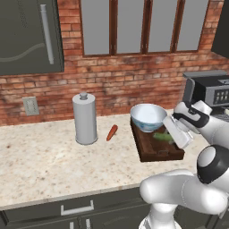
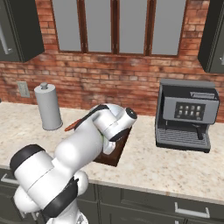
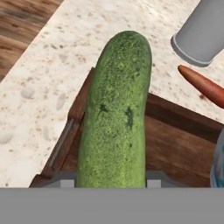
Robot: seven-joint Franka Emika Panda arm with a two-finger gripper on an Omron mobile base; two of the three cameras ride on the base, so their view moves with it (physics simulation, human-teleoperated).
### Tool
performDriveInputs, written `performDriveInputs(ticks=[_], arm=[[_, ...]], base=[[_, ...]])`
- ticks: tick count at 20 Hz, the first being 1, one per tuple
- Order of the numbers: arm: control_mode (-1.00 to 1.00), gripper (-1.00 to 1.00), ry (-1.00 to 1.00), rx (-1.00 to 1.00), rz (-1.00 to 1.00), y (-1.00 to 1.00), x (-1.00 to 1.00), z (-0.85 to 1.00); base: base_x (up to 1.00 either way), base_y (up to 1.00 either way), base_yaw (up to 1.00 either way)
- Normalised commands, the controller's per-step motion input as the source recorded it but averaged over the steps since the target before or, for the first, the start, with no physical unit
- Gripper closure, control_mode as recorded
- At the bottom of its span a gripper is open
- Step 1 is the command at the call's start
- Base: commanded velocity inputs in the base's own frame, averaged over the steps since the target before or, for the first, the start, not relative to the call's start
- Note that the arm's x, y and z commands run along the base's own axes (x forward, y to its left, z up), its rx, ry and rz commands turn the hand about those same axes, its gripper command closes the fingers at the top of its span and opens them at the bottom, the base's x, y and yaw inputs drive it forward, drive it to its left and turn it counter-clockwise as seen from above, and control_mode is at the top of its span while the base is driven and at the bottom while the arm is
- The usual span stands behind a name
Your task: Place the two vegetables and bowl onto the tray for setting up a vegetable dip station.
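The bowl [image 1: 148,116] is already seen on the tray [image 1: 152,150], at the tray's far end, right of centre in the left base view. This part of the task can be judged as done.

The cucumber [image 3: 117,118] is held lengthwise in the pincer [image 3: 111,181], which is clamped on its lower end; in the hand view the cucumber runs from the bottom centre up toward the top centre. Under it the tray's rim [image 3: 83,98] and wooden floor are seen, so the cucumber appears to be above the near end of the tray. Whether it already touches the wood cannot be told. In the left base view a bit of green [image 1: 164,137] is seen just beside the white hand, over the tray. This step is judged to be almost finished: only the release is left.

The carrot [image 1: 112,132] is not yet moved. It lies on the counter [image 1: 40,165], between the grey canister [image 1: 85,119] and the tray, slightly left of centre in the left base view. In the hand view it is found at the right edge [image 3: 203,86]. It is judged to be the last thing left to be placed.

Counted: one bowl, one tray, one cucumber, one carrot, one canister. One coffee machine [image 2: 187,114] is also seen at the right of the right base view.
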Motion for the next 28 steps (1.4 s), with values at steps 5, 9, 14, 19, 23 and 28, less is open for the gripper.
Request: performDriveInputs(ticks=[5, 9, 14, 19, 23, 28], arm=[[-1.0, 1.0, 0.0, 0.01, 0.0, 0.0, 0.09, -0.04], [-1.0, 1.0, 0.0, 0.01, 0.0, 0.0, 0.11, -0.03], [-1.0, 1.0, 0.0, 0.01, 0.0, 0.0, 0.11, -0.05], [-1.0, 1.0, 0.0, 0.01, 0.0, 0.0, 0.12, -0.07], [-1.0, 1.0, 0.0, 0.01, 0.0, 0.0, 0.11, -0.06], [-1.0, 1.0, 0.0, 0.02, 0.0, 0.0, 0.1, -0.07]], base=[[0.0, 0.0, 0.0], [0.0, 0.0, 0.0], [0.0, 0.0, 0.0], [0.0, 0.0, 0.0], [0.0, 0.0, 0.0], [0.0, 0.0, 0.0]])
